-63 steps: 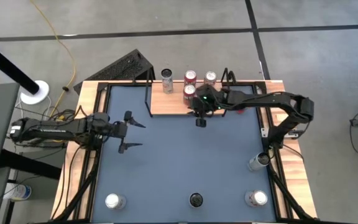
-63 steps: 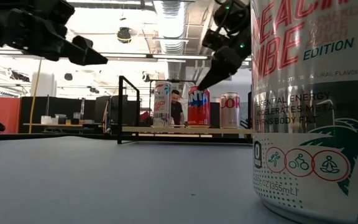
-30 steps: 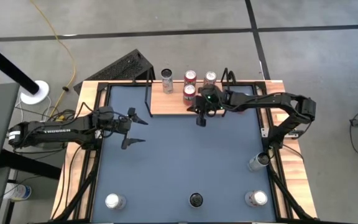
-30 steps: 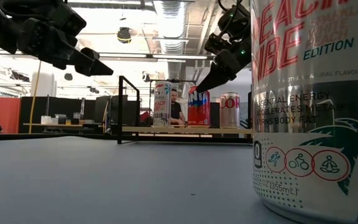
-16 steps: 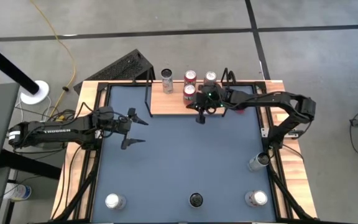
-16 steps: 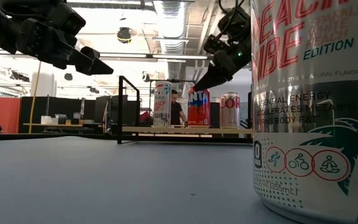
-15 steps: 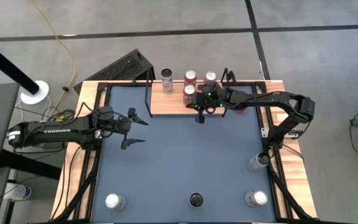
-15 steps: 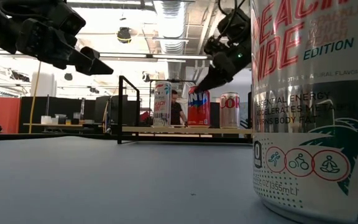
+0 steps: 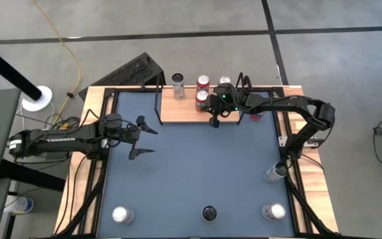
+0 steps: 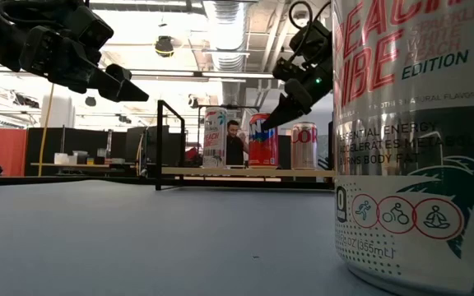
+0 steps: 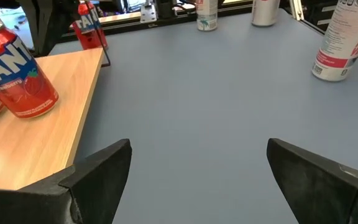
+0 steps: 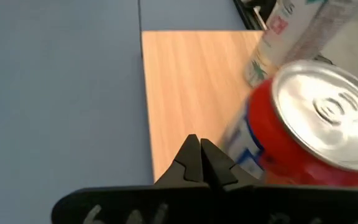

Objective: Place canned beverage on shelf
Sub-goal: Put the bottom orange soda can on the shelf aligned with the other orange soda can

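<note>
Tabletop [image 9: 197, 172] in dark blue carries loose cans along its near edge; one fills the low view's right, reading "EDITION". Shelf [image 9: 184, 109] sits at the far edge, a red Fanta can [image 9: 201, 99] on it. Right gripper [image 9: 213, 122], pinched shut, hovers beside that can, its label partly hidden. Left gripper [image 9: 141, 141] hangs wide open near the left edge.

Dark-blue rectangular tabletop [image 9: 197, 172] framed by light wooden side rails [image 9: 91, 106], small light-wood shelf board on a black wire frame [image 9: 178, 111] stood at its far edge, red cans [image 9: 202, 98] upright on the board, four more cans [image 9: 119, 214] spaced along the near and right edges
</note>
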Motion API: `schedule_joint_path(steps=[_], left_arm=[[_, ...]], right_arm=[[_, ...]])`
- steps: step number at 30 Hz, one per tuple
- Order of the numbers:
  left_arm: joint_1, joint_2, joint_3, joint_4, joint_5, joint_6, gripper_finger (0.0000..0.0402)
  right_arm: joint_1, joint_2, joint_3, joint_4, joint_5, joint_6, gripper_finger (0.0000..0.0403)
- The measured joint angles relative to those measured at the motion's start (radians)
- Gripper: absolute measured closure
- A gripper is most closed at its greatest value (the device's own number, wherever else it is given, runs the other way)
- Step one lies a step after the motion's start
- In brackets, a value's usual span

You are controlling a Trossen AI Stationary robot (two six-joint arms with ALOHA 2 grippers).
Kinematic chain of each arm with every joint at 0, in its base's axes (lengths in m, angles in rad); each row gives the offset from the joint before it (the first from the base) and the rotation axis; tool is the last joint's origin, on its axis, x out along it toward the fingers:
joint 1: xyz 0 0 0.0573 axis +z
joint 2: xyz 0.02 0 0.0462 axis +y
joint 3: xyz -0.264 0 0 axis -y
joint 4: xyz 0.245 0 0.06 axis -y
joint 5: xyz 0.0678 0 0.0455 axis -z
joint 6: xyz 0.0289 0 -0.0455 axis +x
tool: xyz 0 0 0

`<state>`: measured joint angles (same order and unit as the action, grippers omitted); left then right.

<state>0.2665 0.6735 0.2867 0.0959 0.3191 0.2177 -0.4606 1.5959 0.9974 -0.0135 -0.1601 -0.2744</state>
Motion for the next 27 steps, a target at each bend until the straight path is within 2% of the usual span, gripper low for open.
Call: schedule_joint_path(steps=[17,27], left_arm=[[0.000,0.000,0.000,0.000,0.000,-0.040,0.0038],[0.000,0.000,0.000,0.000,0.000,-0.045,0.0038]], right_arm=[[-0.056,0.000,0.002,-0.008,0.004,-0.076,0.0403],[-0.073,0.000,0.103,-0.145,0.007,-0.109,0.0403]])
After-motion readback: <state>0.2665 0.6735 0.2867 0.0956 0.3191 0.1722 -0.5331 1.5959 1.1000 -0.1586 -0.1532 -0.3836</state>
